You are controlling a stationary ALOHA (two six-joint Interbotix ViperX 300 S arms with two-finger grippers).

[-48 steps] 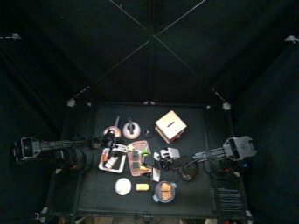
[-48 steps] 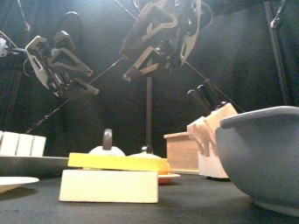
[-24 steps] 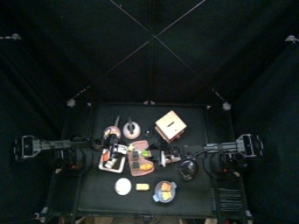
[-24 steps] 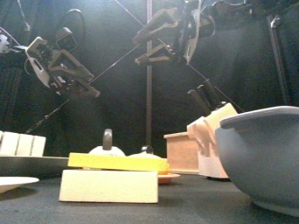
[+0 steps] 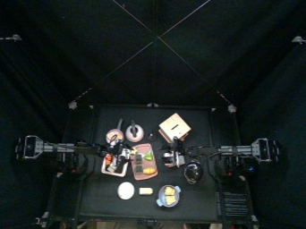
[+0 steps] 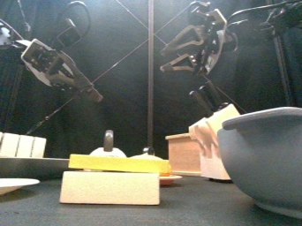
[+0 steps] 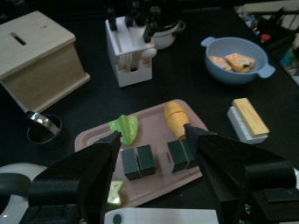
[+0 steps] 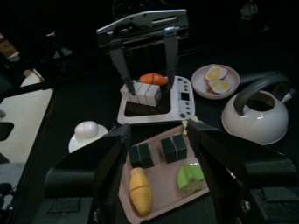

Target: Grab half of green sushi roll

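Black table (image 5: pixel 89 192); on it pink board (image 7: pixel 100 140), wooden box (image 7: pixel 42 55), blue bowl (image 7: pixel 216 71), kettle (image 8: pixel 260 116)

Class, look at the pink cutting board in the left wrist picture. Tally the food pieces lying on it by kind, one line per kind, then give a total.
Dark green sushi roll halves: 2
Yellow-orange piece: 1
Light green leafy piece: 1
Pale yellow-green piece: 1
Total on the pink cutting board: 5

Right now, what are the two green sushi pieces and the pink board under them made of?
The green sushi halves look like toy plastic: blocky, dark green, with a smooth, even surface. The pink cutting board looks like matte plastic too, with rounded corners and one flat colour. I can't be certain from looks alone.
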